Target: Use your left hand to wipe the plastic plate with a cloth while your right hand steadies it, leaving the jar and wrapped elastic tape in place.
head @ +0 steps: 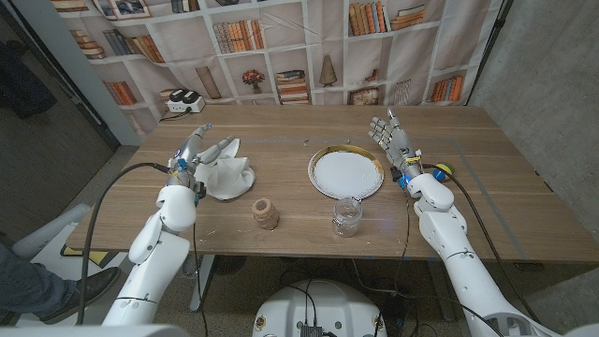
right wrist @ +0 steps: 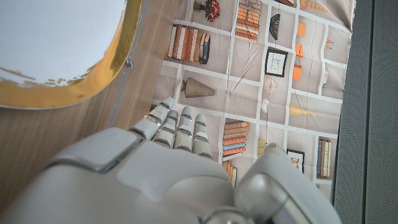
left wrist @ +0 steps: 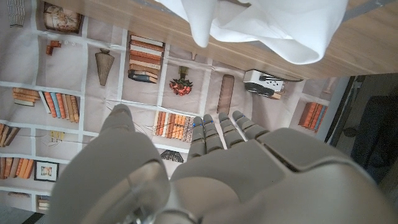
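Note:
The white plastic plate [head: 345,172] with a gold rim [right wrist: 93,84] lies at the table's middle. A crumpled white cloth [head: 226,174] lies to its left, and shows again in the left wrist view [left wrist: 273,28]. My left hand [head: 194,150] stands beside the cloth's left side with fingers extended, holding nothing. My right hand [head: 393,142] is raised just right of the plate, fingers straight, not touching it. A clear glass jar [head: 346,216] stands in front of the plate. The tan wrapped elastic tape [head: 266,213] sits near the front edge, between cloth and jar.
A white and black device [head: 183,101] sits at the table's back left. A yellow and blue object [head: 438,172] lies behind my right wrist. A bookshelf-print backdrop [head: 281,47] hangs behind the table. A person's leg [head: 37,281] shows at the lower left.

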Available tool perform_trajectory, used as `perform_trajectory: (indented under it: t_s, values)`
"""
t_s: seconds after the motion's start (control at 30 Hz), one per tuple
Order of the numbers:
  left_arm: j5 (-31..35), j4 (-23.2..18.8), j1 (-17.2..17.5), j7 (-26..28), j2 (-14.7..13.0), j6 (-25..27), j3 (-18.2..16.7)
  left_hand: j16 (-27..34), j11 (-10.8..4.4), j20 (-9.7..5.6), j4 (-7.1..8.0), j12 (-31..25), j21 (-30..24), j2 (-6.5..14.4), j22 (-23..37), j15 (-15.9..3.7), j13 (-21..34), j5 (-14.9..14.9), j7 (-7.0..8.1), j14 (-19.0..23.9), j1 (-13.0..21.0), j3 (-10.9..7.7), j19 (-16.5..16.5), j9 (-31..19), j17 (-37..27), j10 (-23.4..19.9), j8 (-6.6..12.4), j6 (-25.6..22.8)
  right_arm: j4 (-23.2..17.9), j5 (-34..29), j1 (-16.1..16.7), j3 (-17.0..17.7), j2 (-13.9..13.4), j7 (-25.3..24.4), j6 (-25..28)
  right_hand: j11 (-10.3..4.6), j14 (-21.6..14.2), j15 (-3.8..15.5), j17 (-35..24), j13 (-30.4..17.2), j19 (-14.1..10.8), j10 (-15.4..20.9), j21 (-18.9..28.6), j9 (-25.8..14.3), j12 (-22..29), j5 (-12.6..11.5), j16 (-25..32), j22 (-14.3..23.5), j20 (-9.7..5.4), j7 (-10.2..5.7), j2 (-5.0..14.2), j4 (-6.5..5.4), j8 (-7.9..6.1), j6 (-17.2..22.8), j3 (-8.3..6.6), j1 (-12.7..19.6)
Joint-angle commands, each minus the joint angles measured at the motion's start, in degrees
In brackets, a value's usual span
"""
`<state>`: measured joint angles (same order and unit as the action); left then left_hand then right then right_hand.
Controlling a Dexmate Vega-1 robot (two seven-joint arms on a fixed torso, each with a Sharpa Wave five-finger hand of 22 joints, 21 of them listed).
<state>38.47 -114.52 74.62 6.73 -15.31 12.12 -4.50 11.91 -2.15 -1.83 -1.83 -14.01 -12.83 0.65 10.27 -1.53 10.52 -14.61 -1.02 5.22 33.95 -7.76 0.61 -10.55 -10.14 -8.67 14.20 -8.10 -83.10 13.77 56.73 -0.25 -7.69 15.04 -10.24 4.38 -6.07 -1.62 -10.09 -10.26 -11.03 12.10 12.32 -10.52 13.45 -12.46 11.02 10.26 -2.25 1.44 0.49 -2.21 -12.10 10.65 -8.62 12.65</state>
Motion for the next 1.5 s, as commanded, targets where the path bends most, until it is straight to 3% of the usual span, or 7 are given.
perform_trajectory:
  t_s: [0.03,0.43,0.63,0.8,0.97,1.33,1.5]
  values:
    - [8.8,-3.9,1.0,-2.9,-1.9,7.6,2.8,-0.3,0.1,-1.02,-0.63,0.3,-0.1,-0.3,0.3,0.08,0.3,0.1,-0.23,0.3,1.0,-0.19,0.0,-0.2,-0.1,-0.4,-0.32,-0.1,0.6,0.2,0.3,0.2,0.3,0.9,0.1,0.06,-0.5,-0.01,-0.2,-0.2,-0.5,0.3,0.0,-0.1,0.2,0.3,0.0,0.3,-0.29,0.26,0.27,0.12,0.03,0.7,0.02,0.4]
    - [15.7,-6.1,1.4,-6.7,-3.9,13.8,5.4,-0.8,0.25,-0.86,-1.9,0.9,0.3,-0.8,0.3,0.27,0.4,0.3,-0.22,-0.3,2.9,-0.31,-0.6,-0.2,-0.1,-0.1,-0.4,-1.0,-0.3,-0.1,0.6,0.3,0.0,1.1,1.9,0.32,-0.5,-0.28,-0.2,-0.3,-0.5,0.4,-0.1,-0.1,0.1,0.4,-0.1,0.3,-0.24,0.2,0.41,0.18,0.18,0.7,0.03,0.4]
    - [18.2,-6.5,1.2,-8.7,-4.8,16.2,6.2,-0.9,2.2,-1.71,-2.78,1.3,0.3,-1.1,0.3,1.4,0.3,0.5,-1.4,-0.1,4.3,-0.38,-0.1,-0.2,0.0,0.0,-0.81,-1.1,-0.8,-0.4,0.6,0.2,0.0,0.9,3.1,0.35,-0.4,-0.28,-0.3,-0.3,-0.5,0.3,-0.2,-0.2,0.0,0.4,-0.2,0.3,-0.18,0.3,0.46,0.19,0.32,0.5,0.06,0.4]
    - [19.1,-6.8,1.2,-10.0,-5.4,17.2,6.4,-1.3,2.99,-0.92,-3.51,1.9,0.6,-1.5,0.3,2.15,0.3,0.6,0.54,-0.7,5.4,-0.26,-0.5,-0.2,0.0,0.9,-1.97,0.9,-0.6,-0.5,0.4,0.1,0.3,1.1,3.1,0.37,-0.4,-0.25,-0.3,-0.3,-0.4,0.2,-0.2,-0.2,0.0,0.4,-0.2,0.3,-0.1,0.37,0.48,0.18,0.41,0.4,0.1,0.4]
    - [20.7,-7.5,1.0,-13.6,-6.6,19.0,7.1,-1.3,2.85,-0.34,-3.63,2.0,0.7,-1.8,0.3,2.07,0.4,0.7,0.58,-0.8,5.5,-0.08,-0.7,-0.2,0.0,1.1,-2.26,1.4,-0.5,-0.6,0.3,0.0,0.3,1.3,3.5,0.41,-0.4,-0.37,-0.3,-0.3,-0.3,0.2,-0.3,-0.2,-0.1,0.5,-0.2,0.3,-0.11,0.49,0.5,0.18,0.58,0.1,0.16,0.3]
    - [23.0,-8.2,-0.9,-23.8,-9.8,22.3,8.3,-0.4,2.88,4.05,-3.36,1.7,-1.9,-3.1,0.5,1.9,0.4,1.0,-2.17,1.7,4.7,1.45,7.0,-0.3,-0.4,-0.8,-2.27,0.1,-0.8,-0.7,0.6,0.0,0.9,0.8,3.7,0.54,-0.3,-0.5,-0.3,-0.3,-0.1,0.0,-0.4,-0.2,-0.3,0.5,-0.3,0.3,0.25,0.79,0.49,0.16,0.88,-0.5,0.3,0.2]
    - [23.4,-7.7,-1.6,-24.4,-9.6,23.2,8.7,-0.5,3.14,7.87,-3.59,1.8,-2.7,-3.4,0.5,2.11,0.4,1.0,-2.45,2.6,5.1,1.81,10.2,-0.3,-0.4,-1.4,-2.44,-0.1,-1.4,-0.8,1.3,0.0,1.0,0.6,3.9,0.72,-0.3,-0.52,-0.3,-0.3,-0.1,0.0,-0.4,-0.2,-0.3,0.6,-0.3,0.3,0.32,0.76,0.48,0.16,0.91,-0.6,0.35,0.1]
